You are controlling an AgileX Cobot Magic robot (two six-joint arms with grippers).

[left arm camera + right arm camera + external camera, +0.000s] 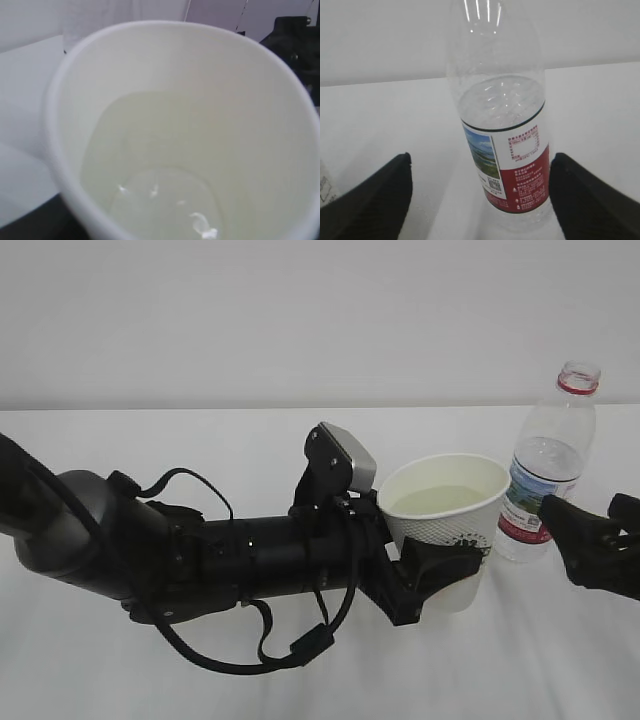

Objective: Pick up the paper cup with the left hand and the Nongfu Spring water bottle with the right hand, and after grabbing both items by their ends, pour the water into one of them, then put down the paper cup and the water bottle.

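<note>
Bottle (500, 145) label red, landscape picture; cup (447, 530) logo dark green.

Bare lab-like test setup, plain white tabletop (300, 680), blank white wall (300, 310)

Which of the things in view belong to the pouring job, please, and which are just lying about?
Job: paper cup holding water, gripped by the left claw; Nongfu Spring water bottle, standing uncapped between the open right claw's fingers.
Lying about: nothing; only the white table.

Bright, even light; soft shadows; left wrist view blurry, glints on water (200, 225).
</note>
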